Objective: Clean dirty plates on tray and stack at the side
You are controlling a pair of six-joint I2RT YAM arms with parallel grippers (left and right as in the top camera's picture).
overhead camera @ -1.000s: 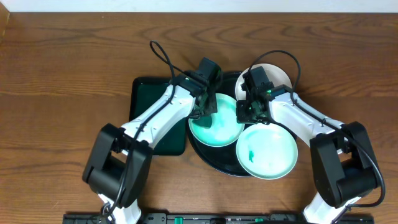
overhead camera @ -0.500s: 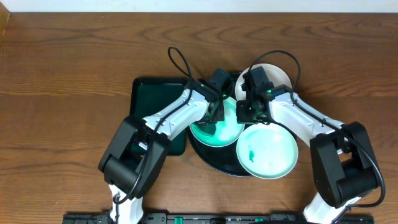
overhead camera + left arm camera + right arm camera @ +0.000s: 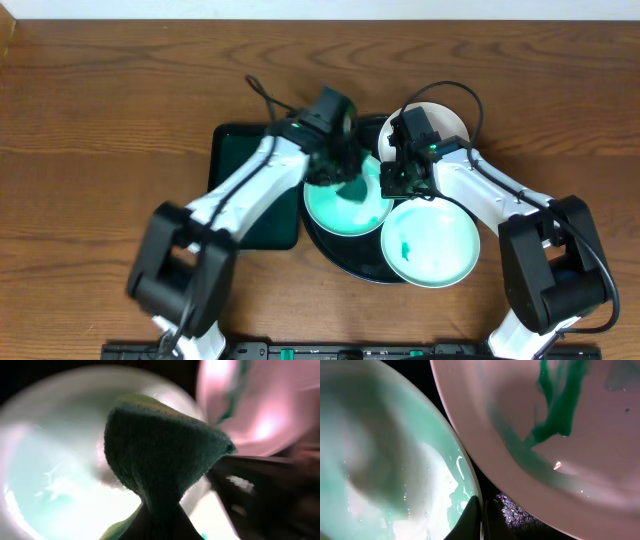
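Altogether 3 plates (image 3: 432, 246), 1 black tray (image 3: 335, 252), 1 dark green tray, 1 sponge (image 3: 161, 455).

My left arm (image 3: 250, 190) reaches in from the left of the black tray (image 3: 335, 252), blurred in the overhead view. Its left gripper (image 3: 342, 178) sits over the tray's middle, clamped on the sponge (image 3: 160, 455). My right arm (image 3: 480, 190) bends in from the tray's right side, with the right gripper (image 3: 402, 182) low near the tray's centre, fingers pinched tight on the rim of the mint plate (image 3: 340, 212).
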